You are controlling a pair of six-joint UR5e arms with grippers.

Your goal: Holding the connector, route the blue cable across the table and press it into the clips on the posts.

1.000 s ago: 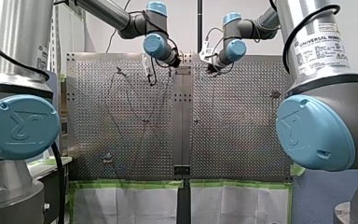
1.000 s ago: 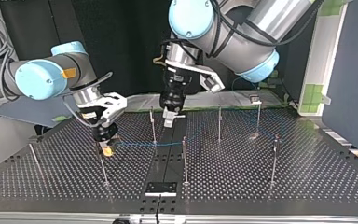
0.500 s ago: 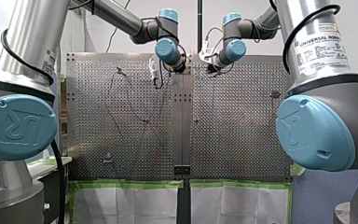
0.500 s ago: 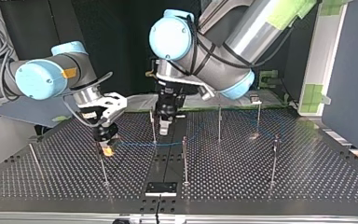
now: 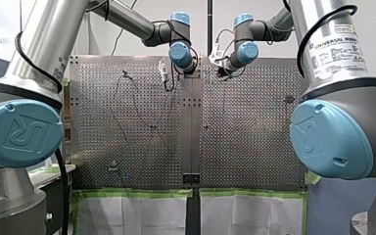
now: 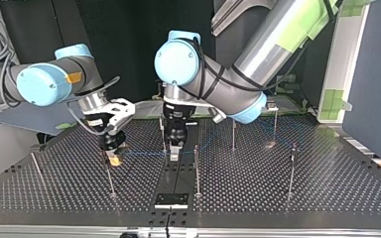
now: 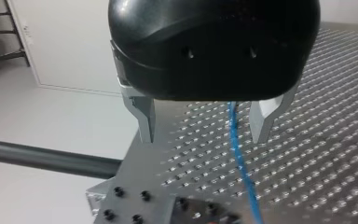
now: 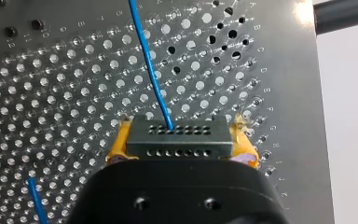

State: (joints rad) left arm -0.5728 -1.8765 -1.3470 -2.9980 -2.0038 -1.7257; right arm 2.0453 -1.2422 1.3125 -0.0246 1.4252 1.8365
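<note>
My right gripper [image 8: 181, 151] has its yellow pads shut on a grey connector [image 8: 177, 134] with rows of small holes. The blue cable [image 8: 149, 70] leaves the connector and runs ahead over the perforated table. In the top view my right gripper [image 6: 113, 157] hovers low at the left, and the cable [image 6: 144, 153] stretches from it toward a thin post [image 6: 162, 131]. My left gripper [image 6: 174, 151] hangs just beside that post, over the cable. The left wrist view shows my left gripper [image 7: 205, 135] open, with the cable [image 7: 238, 163] passing below, between its metal fingers [image 7: 145, 119].
Several thin posts stand on the table: one near the middle [image 6: 196, 166], others to the right [image 6: 233, 131] [image 6: 291, 168] and the left [image 6: 109, 179]. A small black plate [image 6: 170, 200] lies at the near edge. In the front view both arms meet at the far side [image 5: 196, 63].
My left arm has swung toward the top view's left and come down, bringing its open gripper beside the post, over the cable. My right gripper and the connector have stayed put.
</note>
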